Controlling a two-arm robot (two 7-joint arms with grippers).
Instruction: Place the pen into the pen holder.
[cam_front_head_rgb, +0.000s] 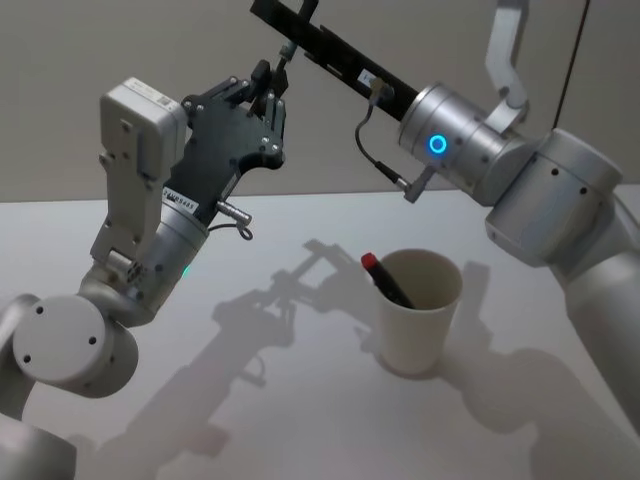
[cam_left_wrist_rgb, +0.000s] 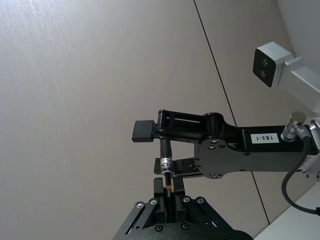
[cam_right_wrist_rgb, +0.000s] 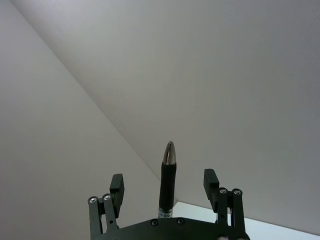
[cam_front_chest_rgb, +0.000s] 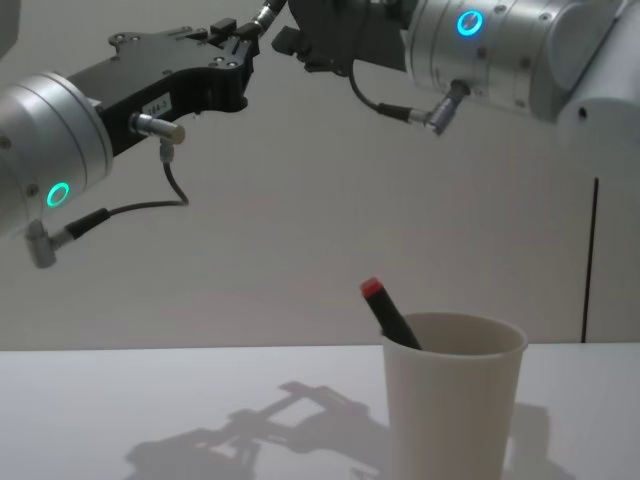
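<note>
On the table, pen sits in the pen holder; both arms are raised well above.
We see the white table (cam_front_head_rgb: 250, 440) with the left arm lifted on the robot's left and the right arm reaching in from the right, high over it. Right end effector (cam_right_wrist_rgb: 163, 177) is spread wide and grips nothing. Left end effector (cam_left_wrist_rgb: 169, 189) is closed tight on a thin black pen (cam_left_wrist_rgb: 166, 167) with a silver tip, which pokes up between the right one's fingers without touching either. Pen holder (cam_front_head_rgb: 415, 325) stands upright toward the robot's right. The pen (cam_front_head_rgb: 385, 280) leans inside against its left rim, red tip above it.
</note>
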